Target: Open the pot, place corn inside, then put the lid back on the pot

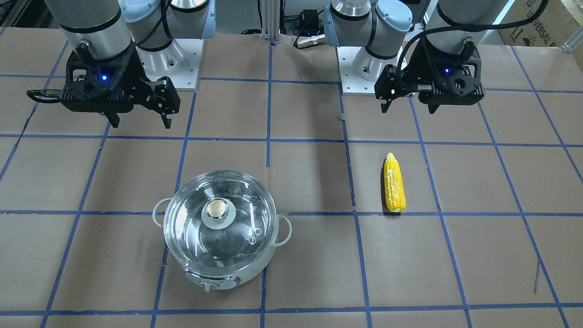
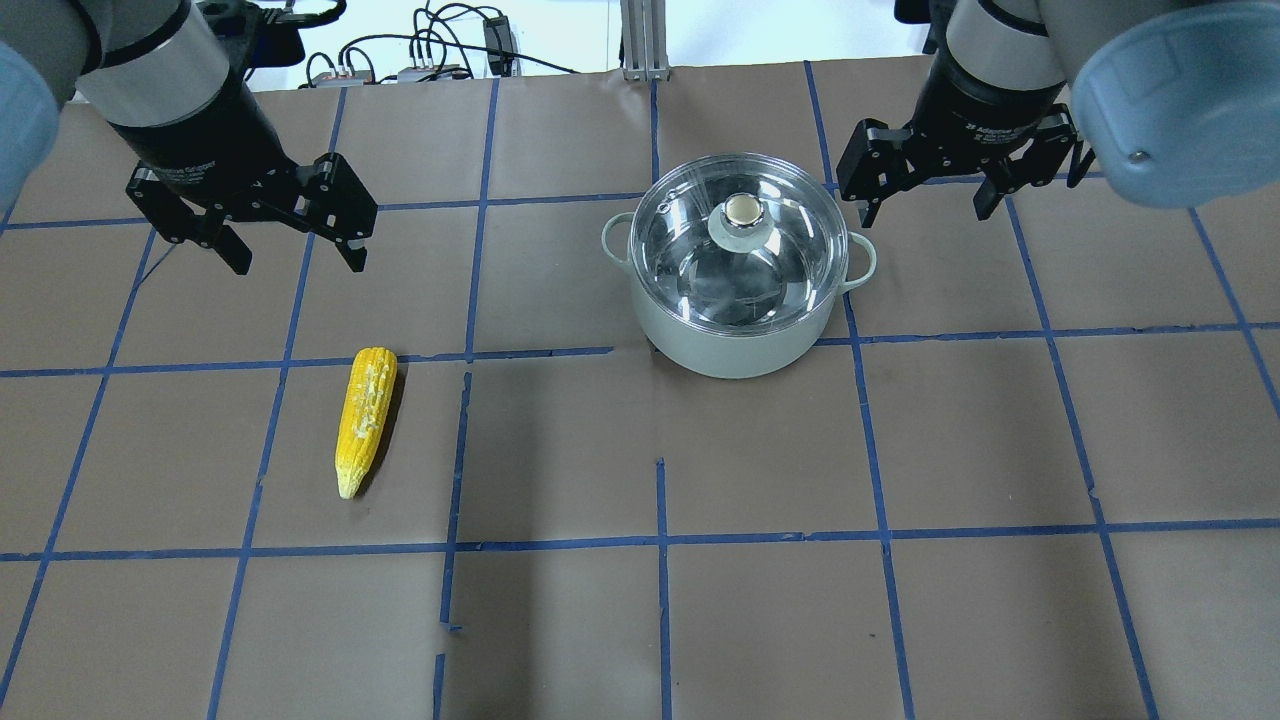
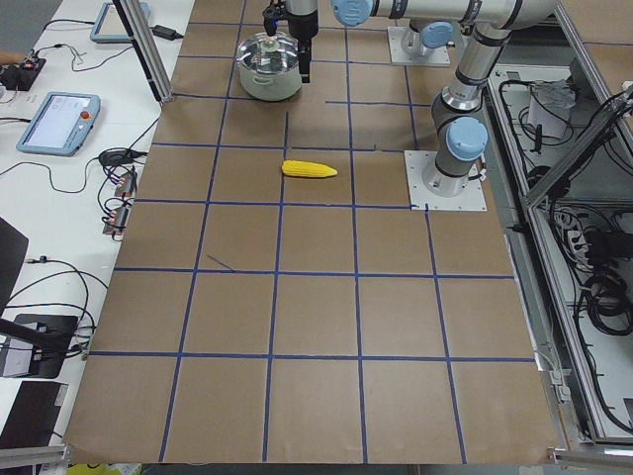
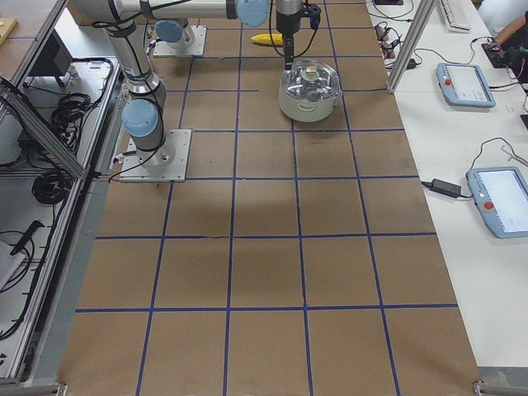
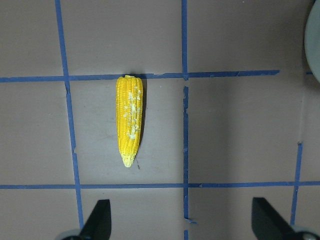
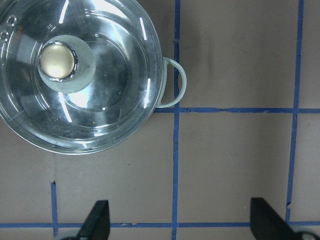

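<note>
Left claw and right claw both released, empty. Corn lies toward bench left edge. Pot, lid seated, nearer far edge. Risk: an off-centre pinch on the small knob lets the glass lid slip.

Robotics laboratory. Two robot arms stand bolted through base plates to a tabletop papered brown and gridded with blue tape. Teach pendants, cable bundles and aluminium framing flank it.

Silver arms, pale-blue caps, black, seemingly blue-lit wrist mounts.
</note>
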### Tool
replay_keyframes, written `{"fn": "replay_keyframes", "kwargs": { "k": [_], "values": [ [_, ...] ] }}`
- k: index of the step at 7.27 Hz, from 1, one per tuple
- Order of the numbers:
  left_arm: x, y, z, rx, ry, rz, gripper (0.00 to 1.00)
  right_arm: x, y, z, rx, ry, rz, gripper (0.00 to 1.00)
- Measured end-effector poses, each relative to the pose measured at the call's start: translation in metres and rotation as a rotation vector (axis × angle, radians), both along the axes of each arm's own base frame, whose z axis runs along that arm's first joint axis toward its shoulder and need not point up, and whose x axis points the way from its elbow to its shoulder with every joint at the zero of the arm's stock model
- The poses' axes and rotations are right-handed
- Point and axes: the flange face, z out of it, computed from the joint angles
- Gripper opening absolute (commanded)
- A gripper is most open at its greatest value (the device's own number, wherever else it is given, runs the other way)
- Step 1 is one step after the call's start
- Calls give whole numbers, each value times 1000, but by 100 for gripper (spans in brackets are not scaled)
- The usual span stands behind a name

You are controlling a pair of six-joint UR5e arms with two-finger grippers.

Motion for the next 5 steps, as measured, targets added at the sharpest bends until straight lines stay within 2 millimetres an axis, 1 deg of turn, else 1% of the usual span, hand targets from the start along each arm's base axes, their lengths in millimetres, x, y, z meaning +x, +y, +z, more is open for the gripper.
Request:
{"fn": "replay_keyframes", "kwargs": {
  "k": [5],
  "values": [
    [0, 0, 0, 1, 4, 0, 100, 4, 0, -4, 1, -3, 4, 100]
  ]
}}
